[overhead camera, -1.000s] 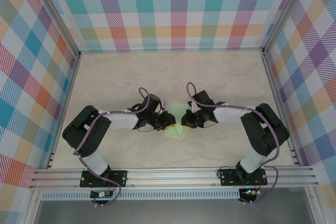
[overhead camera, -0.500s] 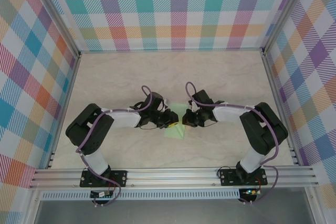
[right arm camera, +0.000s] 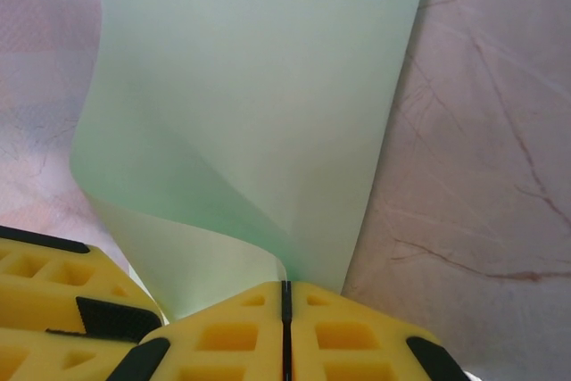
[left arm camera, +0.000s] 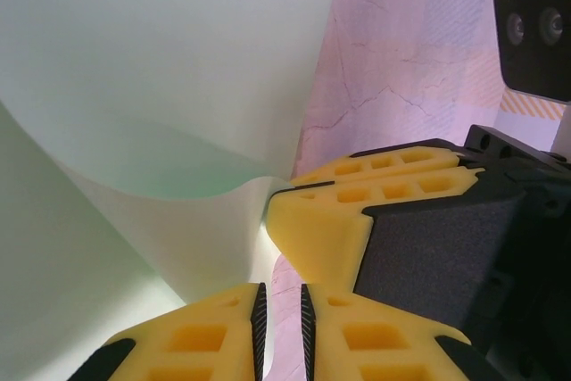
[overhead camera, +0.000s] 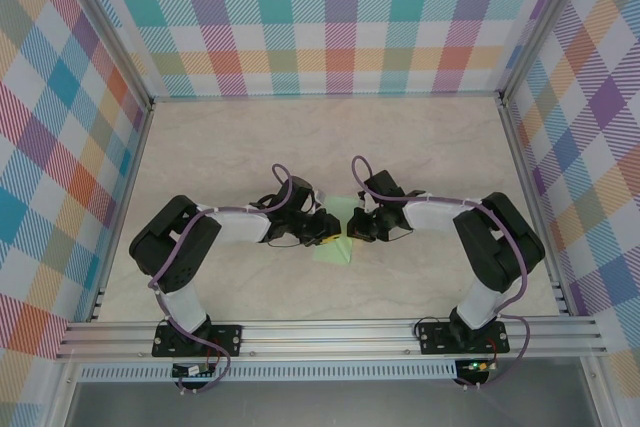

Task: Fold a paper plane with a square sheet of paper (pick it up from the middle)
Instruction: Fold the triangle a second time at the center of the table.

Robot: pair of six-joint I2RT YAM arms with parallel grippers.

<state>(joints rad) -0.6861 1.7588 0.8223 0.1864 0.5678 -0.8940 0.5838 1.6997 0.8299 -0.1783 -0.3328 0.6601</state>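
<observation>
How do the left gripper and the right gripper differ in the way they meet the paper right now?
The right gripper is shut, pinching the square sheet of paper; the left gripper shows a slim gap. The right gripper's jaws hold the curled edge; the left gripper's hold nothing I can see. Both are yellow.

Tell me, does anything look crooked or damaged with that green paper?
Nothing looks torn. The sheet of paper is not lying flat, though: one part bows up in a soft, uncreased curl, pinched in the shut jaws of the right arm.
</observation>
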